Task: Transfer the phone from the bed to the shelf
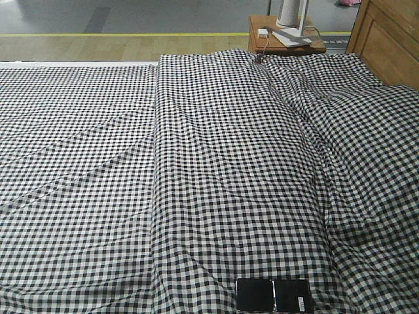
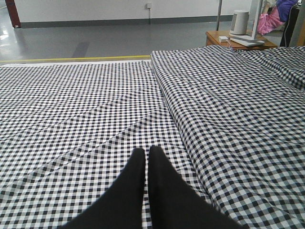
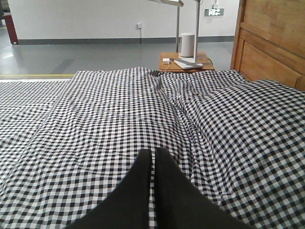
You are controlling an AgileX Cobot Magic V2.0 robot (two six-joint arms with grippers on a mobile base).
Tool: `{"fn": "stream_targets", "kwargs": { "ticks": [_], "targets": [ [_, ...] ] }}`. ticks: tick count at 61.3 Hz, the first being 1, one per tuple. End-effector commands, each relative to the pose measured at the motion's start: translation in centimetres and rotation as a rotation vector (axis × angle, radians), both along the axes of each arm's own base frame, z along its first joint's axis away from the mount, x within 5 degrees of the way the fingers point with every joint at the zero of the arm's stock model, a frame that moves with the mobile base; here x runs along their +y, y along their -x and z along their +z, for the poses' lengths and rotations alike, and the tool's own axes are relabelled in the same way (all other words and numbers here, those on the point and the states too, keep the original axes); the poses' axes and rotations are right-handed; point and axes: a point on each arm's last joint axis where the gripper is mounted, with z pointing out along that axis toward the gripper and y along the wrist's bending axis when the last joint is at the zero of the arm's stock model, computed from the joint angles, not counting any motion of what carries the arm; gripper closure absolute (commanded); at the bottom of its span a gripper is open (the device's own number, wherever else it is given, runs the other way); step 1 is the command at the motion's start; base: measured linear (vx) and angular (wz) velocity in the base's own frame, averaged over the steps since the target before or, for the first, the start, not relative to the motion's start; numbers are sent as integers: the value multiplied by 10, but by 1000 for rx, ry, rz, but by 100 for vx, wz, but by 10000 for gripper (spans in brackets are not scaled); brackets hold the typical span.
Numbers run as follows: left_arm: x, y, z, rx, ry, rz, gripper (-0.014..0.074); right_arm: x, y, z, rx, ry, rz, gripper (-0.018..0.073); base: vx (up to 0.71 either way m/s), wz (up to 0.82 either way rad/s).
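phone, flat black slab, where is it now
Front-facing view: the flat glossy black phone lies on the black-and-white checked bed at the bottom edge, right of centre; neither wrist view shows it.

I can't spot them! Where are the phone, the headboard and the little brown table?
phone [image 1: 273, 295], front view, its middle crease.
headboard [image 1: 393, 39], front view, its wood panel.
little brown table [image 1: 294, 50], front view, its top's front edge.

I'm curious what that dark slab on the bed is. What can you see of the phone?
The phone is a flat, glossy black rectangle, creased across its middle, with a small white sticker near its right end. It lies flat on the checked bed, at the bottom of the front view, right of centre. Only the fabric touches it.
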Motion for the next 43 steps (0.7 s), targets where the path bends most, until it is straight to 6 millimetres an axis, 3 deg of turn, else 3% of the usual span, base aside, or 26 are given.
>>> {"fn": "stream_targets", "kwargs": {
  "ticks": [1,43],
  "targets": [
    [1,-1,6,-75,14,7,596,0,0,4,-71,6,-6,564,0,0],
    [1,-1,6,-75,14,7,596,0,0,4,-70,6,-6,564,0,0]
  ]
}}
